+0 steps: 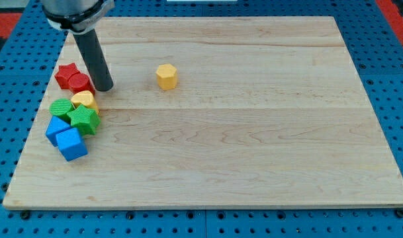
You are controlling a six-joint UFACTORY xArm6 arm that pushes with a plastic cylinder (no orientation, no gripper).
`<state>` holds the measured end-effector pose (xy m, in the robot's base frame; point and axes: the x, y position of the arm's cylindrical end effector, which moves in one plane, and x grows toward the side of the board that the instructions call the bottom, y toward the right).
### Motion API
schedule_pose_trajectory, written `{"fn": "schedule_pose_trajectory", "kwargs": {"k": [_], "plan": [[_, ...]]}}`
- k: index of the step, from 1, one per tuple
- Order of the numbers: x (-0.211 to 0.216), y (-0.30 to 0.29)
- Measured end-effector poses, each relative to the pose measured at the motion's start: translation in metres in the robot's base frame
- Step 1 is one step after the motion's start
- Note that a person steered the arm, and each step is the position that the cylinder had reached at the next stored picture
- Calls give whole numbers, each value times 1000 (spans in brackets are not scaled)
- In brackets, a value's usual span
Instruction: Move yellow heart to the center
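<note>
The yellow heart [85,100] lies at the view's left in a cluster, partly hidden between two green blocks. My tip [103,87] touches the board just above and right of the heart, beside a red block [80,83] and the red star [67,75]. A yellow hexagon block [166,76] sits alone to the right of the tip, in the upper middle of the board.
A green block [61,108] and a green star [85,120] flank the heart. Two blue blocks [56,127] [72,143] lie below them near the board's left edge. The wooden board [254,145] rests on a blue pegboard.
</note>
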<state>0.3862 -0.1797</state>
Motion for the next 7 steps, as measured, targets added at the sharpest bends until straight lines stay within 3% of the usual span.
{"fn": "schedule_pose_trajectory", "kwargs": {"k": [1,2,3,4,5,7], "plan": [[-36,1],[-91,-41],[-72,-124],[-47,-124],[14,-88],[19,-56]]}}
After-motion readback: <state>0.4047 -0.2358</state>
